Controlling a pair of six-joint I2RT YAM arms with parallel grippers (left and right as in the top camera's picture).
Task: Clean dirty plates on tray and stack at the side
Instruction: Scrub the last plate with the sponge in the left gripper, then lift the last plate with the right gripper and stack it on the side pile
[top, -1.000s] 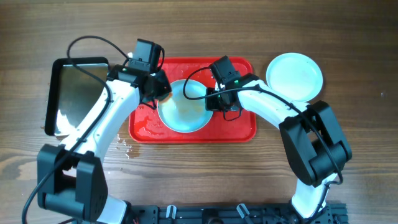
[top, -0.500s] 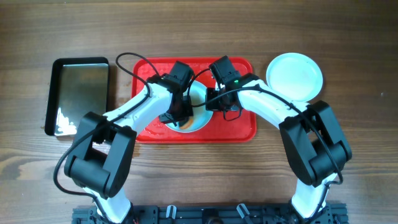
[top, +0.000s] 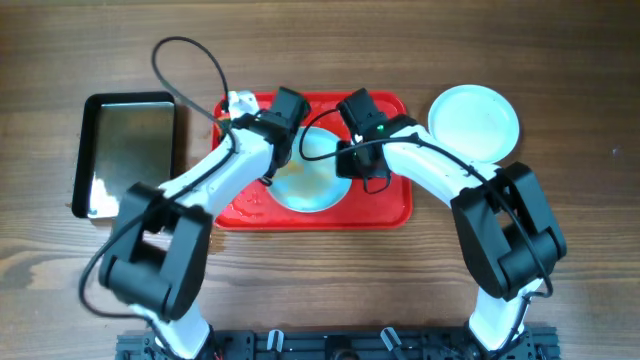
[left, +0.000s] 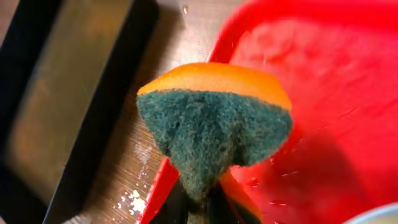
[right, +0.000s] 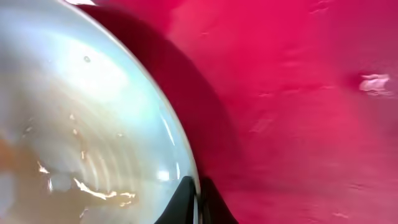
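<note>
Overhead: one smeared plate (top: 305, 180) lies centred on the red tray (top: 390, 208). Left wrist: left fingers (left: 199, 214) pinch a sponge (left: 214, 124), tray beyond. Right wrist: right fingers (right: 184, 203) clamp the plate's rim between them; hard scrubbing could wrench it loose.

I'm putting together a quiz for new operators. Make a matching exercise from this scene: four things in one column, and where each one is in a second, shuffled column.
Things
1. sponge
2. smeared plate
3. clean plate
4. metal tray

Places
A. on the table, right of the red tray
B. left of the red tray
C. pinched in the left gripper
D. on the red tray, rim held by the right gripper

Pairs: 1-C, 2-D, 3-A, 4-B
</note>
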